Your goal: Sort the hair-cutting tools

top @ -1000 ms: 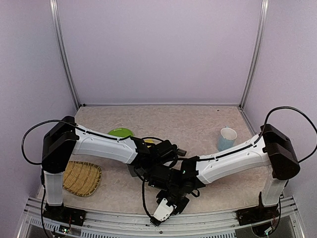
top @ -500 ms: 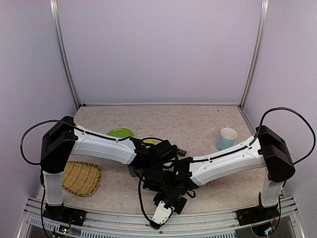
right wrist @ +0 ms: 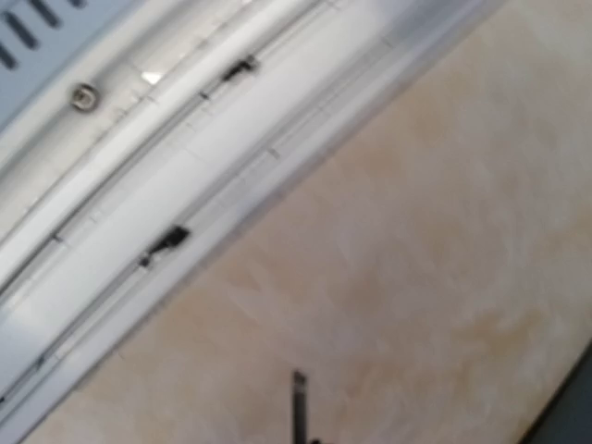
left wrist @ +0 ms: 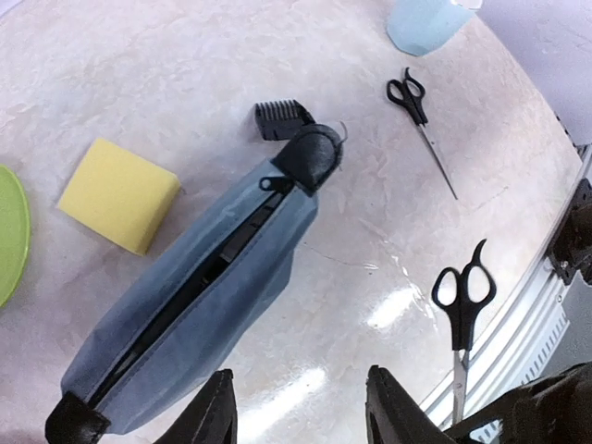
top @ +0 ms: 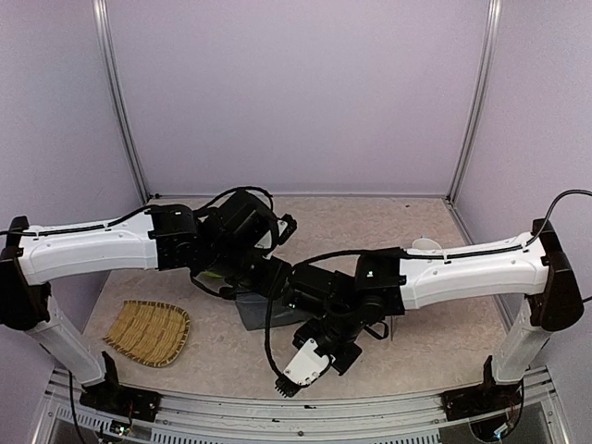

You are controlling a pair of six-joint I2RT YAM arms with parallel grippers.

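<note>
Beneath left gripper (left wrist: 300, 374), wide and empty: grey pouch (left wrist: 203, 287), clipper guard (left wrist: 282, 118), scissors (left wrist: 421, 116), second scissors (left wrist: 462, 301). Right gripper (top: 319, 350) clasps electric clipper (top: 303, 367).

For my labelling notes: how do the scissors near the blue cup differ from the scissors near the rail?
The far scissors, by the cup, look slimmer and lie slanted; the near scissors look bigger, have a finger hook and point at the rail. Both have black handles and closed blades.
</note>
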